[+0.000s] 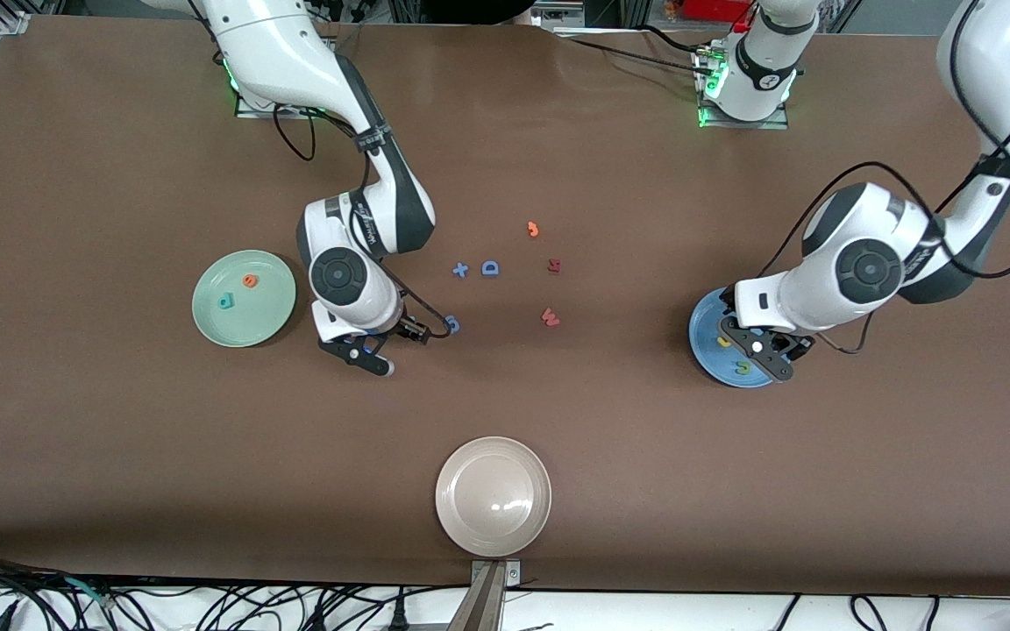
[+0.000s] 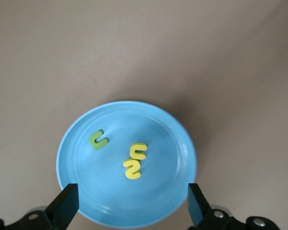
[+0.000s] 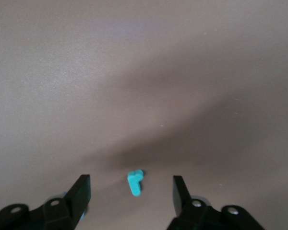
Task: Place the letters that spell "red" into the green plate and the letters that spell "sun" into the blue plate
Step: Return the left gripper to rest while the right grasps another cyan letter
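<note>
Left gripper (image 2: 132,203), jaws released, hangs over the blue plate (image 2: 81,143) rim; right gripper (image 3: 132,196), jaws parted, hovers above the teal r (image 3: 135,182) on bare bench (image 1: 733,491)

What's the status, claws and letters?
Left claw open over blue plate, sun letters inside. Right claw open above teal r on table. Nothing blocking.

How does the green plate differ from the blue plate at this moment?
The green plate holds two letters, a teal one and an orange one; the blue plate holds three, two yellow and one olive. The open left tool hangs over the blue plate; no tool is over the green. Both are round, shallow.
</note>
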`<act>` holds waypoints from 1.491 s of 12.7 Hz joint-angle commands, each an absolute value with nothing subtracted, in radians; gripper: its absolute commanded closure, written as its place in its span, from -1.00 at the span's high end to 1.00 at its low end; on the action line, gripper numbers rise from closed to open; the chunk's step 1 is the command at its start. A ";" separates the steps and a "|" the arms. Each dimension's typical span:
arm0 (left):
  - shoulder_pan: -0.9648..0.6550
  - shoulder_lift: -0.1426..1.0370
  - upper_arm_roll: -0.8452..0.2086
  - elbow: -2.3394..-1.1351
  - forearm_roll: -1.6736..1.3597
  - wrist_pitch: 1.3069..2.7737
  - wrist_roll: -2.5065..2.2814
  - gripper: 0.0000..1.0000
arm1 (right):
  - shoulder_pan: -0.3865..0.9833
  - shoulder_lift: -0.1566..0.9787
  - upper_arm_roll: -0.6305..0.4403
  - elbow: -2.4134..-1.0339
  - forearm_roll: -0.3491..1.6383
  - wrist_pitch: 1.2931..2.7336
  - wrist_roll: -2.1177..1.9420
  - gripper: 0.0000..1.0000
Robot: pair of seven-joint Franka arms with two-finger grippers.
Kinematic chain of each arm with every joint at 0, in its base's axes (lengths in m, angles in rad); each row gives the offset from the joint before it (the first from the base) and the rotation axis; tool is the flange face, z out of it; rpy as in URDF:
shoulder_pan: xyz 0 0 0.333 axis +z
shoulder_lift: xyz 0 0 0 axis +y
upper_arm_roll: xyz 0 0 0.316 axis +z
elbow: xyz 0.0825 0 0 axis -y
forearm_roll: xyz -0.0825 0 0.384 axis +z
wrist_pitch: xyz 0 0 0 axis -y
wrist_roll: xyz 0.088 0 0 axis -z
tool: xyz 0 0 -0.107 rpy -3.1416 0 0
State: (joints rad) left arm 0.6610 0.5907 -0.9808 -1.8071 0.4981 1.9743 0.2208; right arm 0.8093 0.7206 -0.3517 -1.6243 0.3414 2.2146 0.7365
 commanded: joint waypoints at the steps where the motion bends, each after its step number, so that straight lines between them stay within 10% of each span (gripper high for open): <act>1: 0.649 0.572 -1.015 -1.631 0.384 1.788 0.239 1.00 | 0.811 0.752 -0.364 -1.595 0.364 2.226 0.742 -0.11; 3: 0.632 0.571 -1.017 -1.530 0.379 1.694 0.238 1.00 | 0.811 0.752 -0.364 -1.598 0.364 2.224 0.741 -0.39; 19: 0.468 0.532 -1.028 -1.229 0.391 1.411 0.009 1.00 | 0.808 0.749 -0.321 -1.620 0.364 2.210 0.726 -0.36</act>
